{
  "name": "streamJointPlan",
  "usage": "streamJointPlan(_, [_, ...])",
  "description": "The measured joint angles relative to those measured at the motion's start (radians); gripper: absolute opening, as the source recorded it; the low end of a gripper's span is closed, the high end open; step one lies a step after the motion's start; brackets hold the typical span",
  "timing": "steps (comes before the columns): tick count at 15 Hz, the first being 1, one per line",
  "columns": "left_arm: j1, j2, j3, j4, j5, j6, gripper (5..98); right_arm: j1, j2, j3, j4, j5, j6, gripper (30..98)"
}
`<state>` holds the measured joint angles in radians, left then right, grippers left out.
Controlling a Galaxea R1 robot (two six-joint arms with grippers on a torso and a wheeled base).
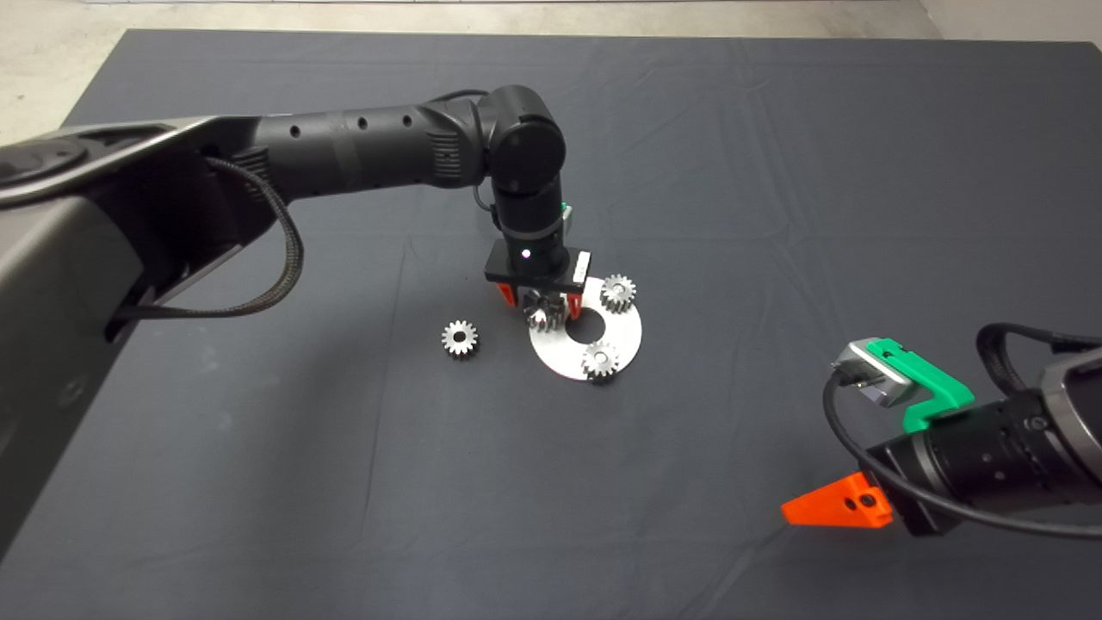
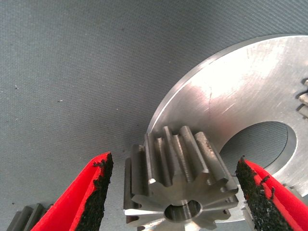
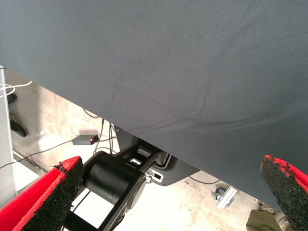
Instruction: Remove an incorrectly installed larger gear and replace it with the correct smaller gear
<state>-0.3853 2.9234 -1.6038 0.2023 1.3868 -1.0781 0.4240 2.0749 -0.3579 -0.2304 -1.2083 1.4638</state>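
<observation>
Gears sit on a round metal plate (image 1: 622,337) with a large centre hole, just right of the head view's middle. The larger gear (image 2: 180,185) stands at the plate's left edge — shiny silver, tall straight teeth, a dark centre hole. The left gripper (image 1: 540,300) hangs directly over it, fingers (image 2: 91,192) spread on either side of the gear with a visible gap at each pad, so nothing is gripped. Two smaller silver gears rest on the same plate, one (image 1: 617,292) at its upper right and one (image 1: 600,359) at its lower edge. The smaller gear (image 1: 460,338) lies loose on the dark mat (image 1: 775,172), well left of the plate — same bright metal, shorter body. The right gripper (image 1: 809,510) waits at the lower right of the head view, its fingers wide apart and empty.
</observation>
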Motion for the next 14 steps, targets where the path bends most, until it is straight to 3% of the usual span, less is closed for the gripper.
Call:
streamJointPlan(3, [0.000, 0.000, 0.000, 0.007, 0.000, 0.000, 64.8, 0.000, 0.000, 0.000, 0.000, 0.000, 0.000, 97.8])
streamJointPlan(7, [0.012, 0.000, 0.001, 0.030, 0.000, 0.000, 57.4, 0.000, -0.001, 0.000, 0.000, 0.000, 0.000, 97.8])
streamJointPlan(14, [0.022, 0.002, 0.001, 0.031, -0.003, 0.000, 50.8, 0.001, 0.000, 0.000, 0.000, 0.000, 0.000, 97.8])
